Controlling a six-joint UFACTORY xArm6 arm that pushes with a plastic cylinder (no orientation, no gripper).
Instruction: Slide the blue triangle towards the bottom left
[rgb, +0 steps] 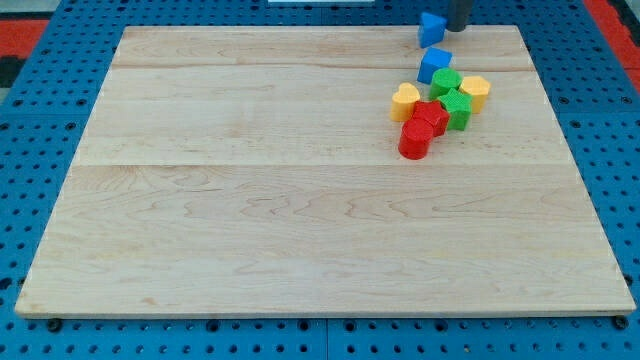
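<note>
Tip (457, 28) sits at the view's top, just right of the blue triangle (431, 28) on the counter (300, 200); rod carries no fingers.

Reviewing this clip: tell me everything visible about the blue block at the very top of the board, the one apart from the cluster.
The blue triangle is a small, solid-looking block, matte like plastic, lying flat at the wooden board's top edge, right of centre. It sits alone, separated by bare wood from the other blue block heading the cluster below. My tip stands immediately to its right, close against it; actual contact cannot be confirmed.
</note>
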